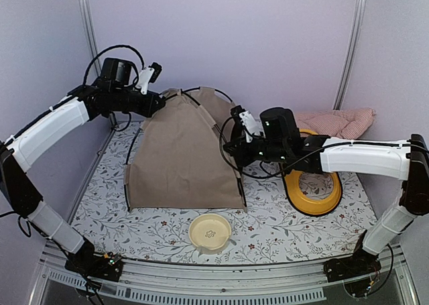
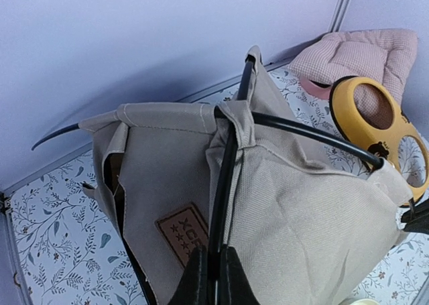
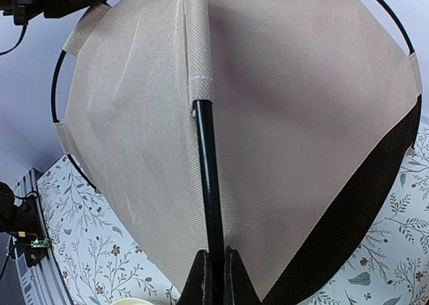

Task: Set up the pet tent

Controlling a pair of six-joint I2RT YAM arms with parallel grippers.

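Note:
The pet tent [image 1: 181,154] is a tan fabric dome with thin black poles, standing on the floral mat in the middle of the top view. My left gripper [image 1: 159,102] is at the tent's top left, shut on a black pole [image 2: 224,177] beside the brown label patch [image 2: 182,230]. My right gripper [image 1: 230,146] is at the tent's right edge, shut on another black pole [image 3: 209,191] that runs up into a fabric sleeve [image 3: 198,43]. The tent's dark mesh base [image 3: 365,204] shows at lower right in the right wrist view.
A yellow double-bowl feeder tray [image 1: 314,184] lies tilted to the right of the tent under my right arm. A pink checked cushion [image 1: 338,122] sits at the back right. A cream bowl [image 1: 210,232] stands near the mat's front edge. Walls enclose the back and sides.

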